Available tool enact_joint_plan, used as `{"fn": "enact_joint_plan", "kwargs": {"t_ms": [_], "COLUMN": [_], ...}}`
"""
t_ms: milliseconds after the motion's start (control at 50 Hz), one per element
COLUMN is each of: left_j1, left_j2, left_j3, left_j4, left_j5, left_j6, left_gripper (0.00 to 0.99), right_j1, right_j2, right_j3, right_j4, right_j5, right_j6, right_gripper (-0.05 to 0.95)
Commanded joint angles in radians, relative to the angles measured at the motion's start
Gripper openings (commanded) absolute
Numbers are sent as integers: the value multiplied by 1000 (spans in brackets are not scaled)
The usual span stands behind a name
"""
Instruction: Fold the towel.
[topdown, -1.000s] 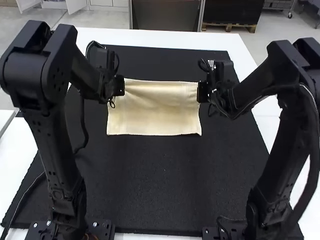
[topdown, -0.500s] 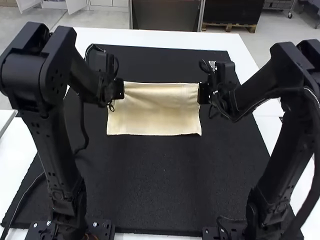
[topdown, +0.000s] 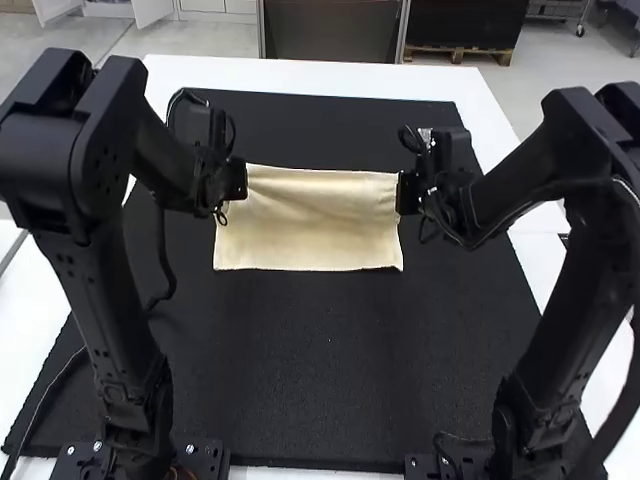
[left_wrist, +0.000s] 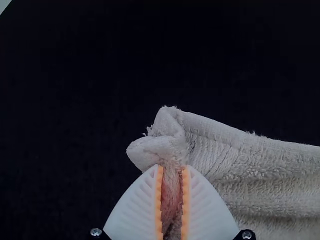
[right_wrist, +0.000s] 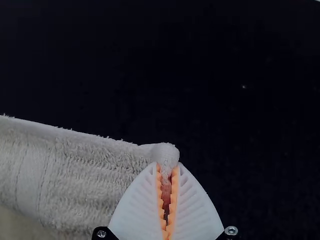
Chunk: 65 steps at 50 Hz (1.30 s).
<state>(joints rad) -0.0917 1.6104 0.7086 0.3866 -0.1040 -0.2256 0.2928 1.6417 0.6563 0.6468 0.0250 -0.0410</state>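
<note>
Mat (topdown: 320, 370) lies between white table (topdown: 220, 74) and towel (topdown: 310, 230), whose corners left pincer (topdown: 238, 178) and right pincer (topdown: 405, 192) clamp.

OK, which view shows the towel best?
The high view: it has nearly all of the towel, near edge to far, though the far corners are covered. The left wrist view gives one bunched corner close up in the left pincer; the right wrist view, the other in the right pincer.
</note>
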Motion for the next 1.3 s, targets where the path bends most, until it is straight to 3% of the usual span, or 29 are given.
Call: {"fn": "enact_joint_plan", "kwargs": {"t_ms": [0,820,1280], "left_j1": [18,14,12], "left_j2": [-27,-78,-56], "left_j3": [-6,-64,-120], "left_j4": [5,15,69], "left_j5": [-51,-51,-53], "left_j6": [3,6,31], "left_gripper": [115,115,115], "right_j1": [-7,-6,-6], "right_j2": [-43,-82,-59], "right_j3": [-11,-57,-78], "right_j4": [8,10,10], "right_j5": [52,46,41], "right_j6": [0,-3,-3], "right_gripper": [11,13,13]}}
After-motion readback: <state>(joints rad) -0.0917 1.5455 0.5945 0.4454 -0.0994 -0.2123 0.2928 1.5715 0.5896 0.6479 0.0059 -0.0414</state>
